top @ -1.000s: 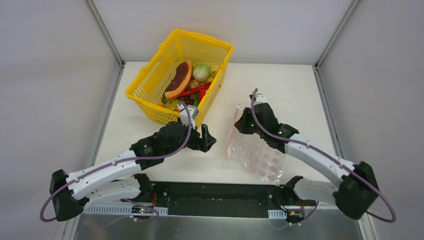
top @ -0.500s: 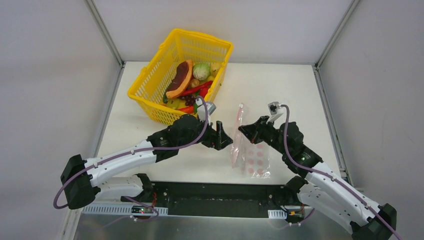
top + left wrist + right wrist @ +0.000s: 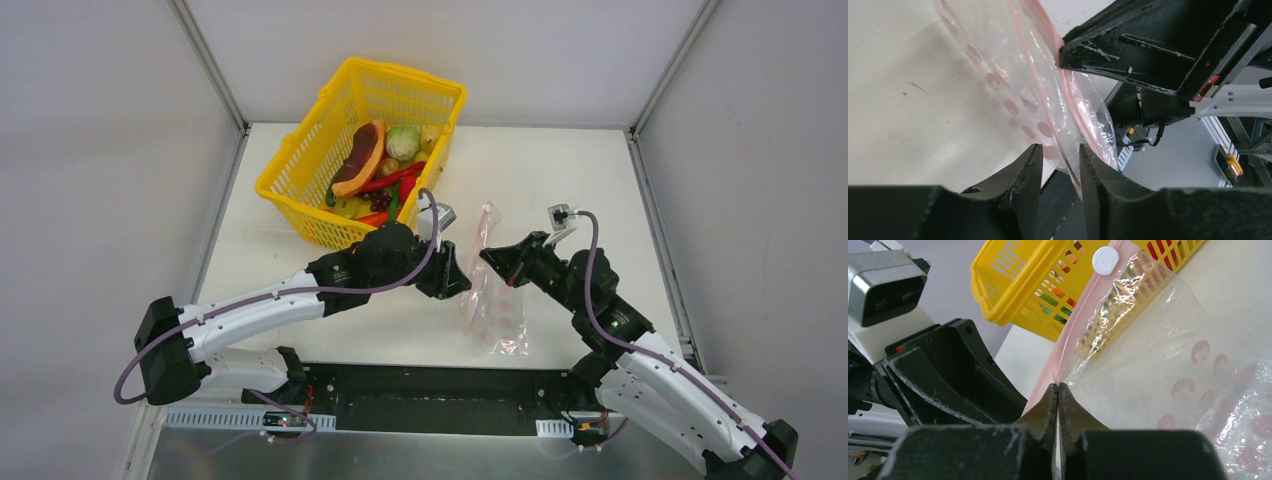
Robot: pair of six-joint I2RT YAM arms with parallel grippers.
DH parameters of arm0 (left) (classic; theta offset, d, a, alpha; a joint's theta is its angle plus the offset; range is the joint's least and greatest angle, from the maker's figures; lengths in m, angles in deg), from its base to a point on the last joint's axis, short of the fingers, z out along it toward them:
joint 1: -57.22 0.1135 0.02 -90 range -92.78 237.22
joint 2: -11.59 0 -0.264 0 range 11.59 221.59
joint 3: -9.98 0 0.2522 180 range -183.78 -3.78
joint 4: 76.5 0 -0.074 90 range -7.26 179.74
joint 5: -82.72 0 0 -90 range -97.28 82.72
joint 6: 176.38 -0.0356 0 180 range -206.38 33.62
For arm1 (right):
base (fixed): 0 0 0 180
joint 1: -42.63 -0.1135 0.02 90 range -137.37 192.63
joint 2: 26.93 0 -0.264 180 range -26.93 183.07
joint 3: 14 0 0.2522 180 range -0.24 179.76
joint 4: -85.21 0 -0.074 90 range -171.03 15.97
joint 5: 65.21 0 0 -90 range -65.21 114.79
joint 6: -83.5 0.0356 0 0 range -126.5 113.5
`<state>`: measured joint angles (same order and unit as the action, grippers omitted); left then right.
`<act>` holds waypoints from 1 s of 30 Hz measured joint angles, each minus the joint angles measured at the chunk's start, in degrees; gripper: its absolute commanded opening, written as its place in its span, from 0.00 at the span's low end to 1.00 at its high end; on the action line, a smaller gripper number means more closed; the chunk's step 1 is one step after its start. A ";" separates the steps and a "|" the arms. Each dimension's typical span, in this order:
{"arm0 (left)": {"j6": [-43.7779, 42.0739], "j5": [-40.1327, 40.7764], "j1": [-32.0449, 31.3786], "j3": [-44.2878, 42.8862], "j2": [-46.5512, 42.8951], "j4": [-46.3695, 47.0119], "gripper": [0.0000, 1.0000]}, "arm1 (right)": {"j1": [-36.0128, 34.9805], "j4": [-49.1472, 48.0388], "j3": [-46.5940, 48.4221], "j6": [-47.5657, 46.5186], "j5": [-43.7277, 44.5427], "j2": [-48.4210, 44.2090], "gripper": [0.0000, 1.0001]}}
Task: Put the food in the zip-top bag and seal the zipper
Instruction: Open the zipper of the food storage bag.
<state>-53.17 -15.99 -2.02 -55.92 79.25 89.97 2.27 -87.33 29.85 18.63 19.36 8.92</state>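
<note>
Holding the zipper (image 3: 1076, 335) in the shut right pincer (image 3: 1058, 390); straddling the other lip of the zip-top bag (image 3: 1013, 90) with the part-open left pincer (image 3: 1059, 152), gripping nothing. Clamping one layer only, just at the fingertips.

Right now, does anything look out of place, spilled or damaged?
Nothing spilled or damaged. The bag is held up on edge, crumpled, instead of lying flat: the right claw pinches its zipper, and the left claw straddles it. The food sits in the basket.
</note>
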 measured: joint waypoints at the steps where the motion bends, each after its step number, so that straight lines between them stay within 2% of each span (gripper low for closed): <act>1: -0.17 -0.02 -0.22 -0.57 0.46 -0.35 0.22 | 0.00 0.02 0.00 0.46 0.13 -0.13 0.00; 6: -1.01 0.46 -1.16 -1.51 1.05 -1.68 0.00 | 0.00 0.28 -0.17 1.77 1.55 -1.99 0.00; 7: -1.03 0.87 -1.16 -1.51 1.07 -1.95 0.00 | 0.00 0.39 -0.17 1.84 1.86 -2.29 0.05; 9: -1.18 2.25 -1.16 -1.60 1.05 -2.78 0.00 | 0.00 1.07 -0.13 1.77 2.45 -2.73 0.32; 11: -1.51 3.63 -1.20 -2.27 1.05 -4.48 0.00 | 0.00 3.56 0.83 1.70 2.84 -2.67 0.54; 12: -2.32 4.66 -1.42 -3.48 1.16 -6.45 0.00 | 0.00 5.22 1.84 1.86 2.97 -2.32 0.60; 16: -6.27 10.34 -4.39 -13.00 3.52 -13.79 0.00 | 0.00 17.20 11.69 0.98 3.26 1.42 0.73; 20: -10.21 15.96 -8.22 -23.96 7.15 -17.66 0.00 | 0.00 26.88 22.77 0.83 5.20 4.09 0.73; 23: -12.50 19.69 -10.29 -29.44 9.92 -20.81 0.00 | 0.00 31.65 27.54 1.49 6.82 4.28 0.67; 28: -14.84 24.76 -12.79 -33.29 14.71 -25.59 0.00 | 0.00 36.13 29.07 3.43 8.24 3.04 0.57; 30: -15.34 26.56 -13.57 -33.55 15.96 -27.67 0.00 | 0.00 37.24 29.07 4.15 8.13 2.99 0.56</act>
<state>-68.51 10.57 -15.59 -89.47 95.20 62.30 2.27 -50.09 58.92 22.78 27.49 11.92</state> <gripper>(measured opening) 0.011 0.578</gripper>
